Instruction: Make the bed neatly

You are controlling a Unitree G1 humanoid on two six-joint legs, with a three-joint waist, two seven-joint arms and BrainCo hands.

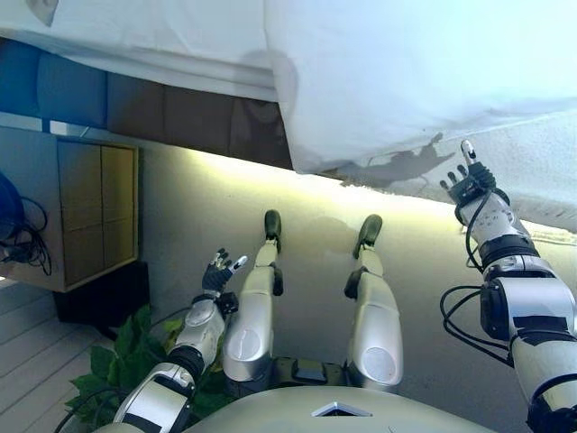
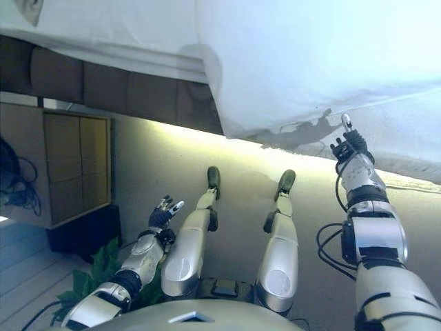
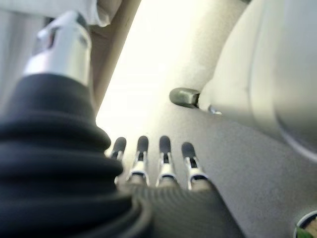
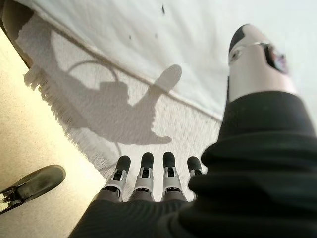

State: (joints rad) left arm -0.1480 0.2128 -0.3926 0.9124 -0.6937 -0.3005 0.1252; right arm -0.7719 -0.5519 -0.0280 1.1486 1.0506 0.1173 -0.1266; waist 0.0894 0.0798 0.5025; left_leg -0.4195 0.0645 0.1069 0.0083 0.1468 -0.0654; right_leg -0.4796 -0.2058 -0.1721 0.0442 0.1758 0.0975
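Note:
A smooth white duvet [image 1: 406,81] hangs over the bed's edge across the top of the eye views. Under it at the right lies a textured white blanket [image 1: 550,171] with a fringed edge, which also shows in the right wrist view [image 4: 148,114]. My right hand [image 1: 471,185] is raised just in front of that blanket's fringe, fingers straight, holding nothing. Its own wrist view [image 4: 143,183] shows the fingers spread and clear of the cloth. My left hand [image 1: 219,271] hangs low by my left side, open and empty, over the carpet [image 3: 166,171].
The bed's dark padded base [image 1: 180,113] runs below the duvet. A wooden bedside cabinet [image 1: 95,212] stands at the left with cables [image 1: 22,239] on top of it. A green plant [image 1: 122,347] is at the lower left. Beige carpet [image 1: 315,198] lies between me and the bed.

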